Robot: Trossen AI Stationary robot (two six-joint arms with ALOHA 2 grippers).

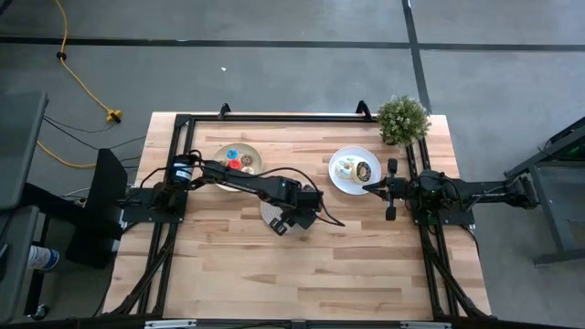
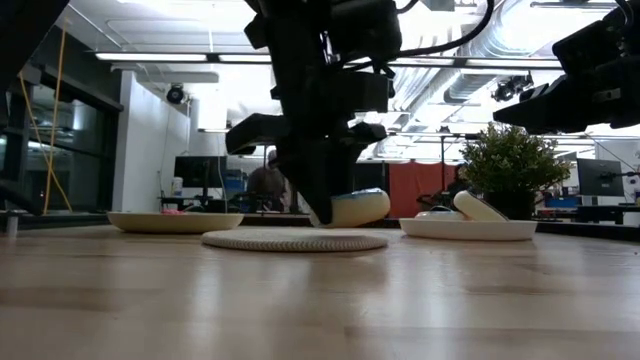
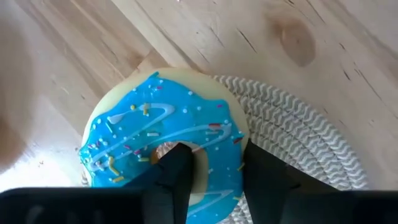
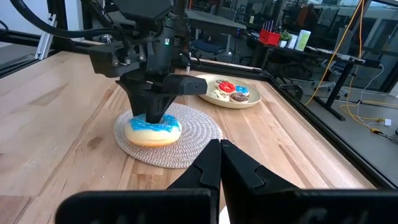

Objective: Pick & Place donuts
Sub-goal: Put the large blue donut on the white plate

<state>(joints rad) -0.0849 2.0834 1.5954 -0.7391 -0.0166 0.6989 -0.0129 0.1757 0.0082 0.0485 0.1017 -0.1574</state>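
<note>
The left pincer (image 4: 151, 117) stands straight over the blue donut (image 4: 153, 131) at the woven mat's (image 4: 186, 146) edge, one finger in the hole and one outside, nipping the ring wall, while the shut right pincer (image 1: 368, 188) waits by the white plate (image 1: 340, 181).

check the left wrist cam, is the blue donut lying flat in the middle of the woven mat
No, the blue donut overhangs the woven mat edge, with the left gripper fingers on its ring.
</note>
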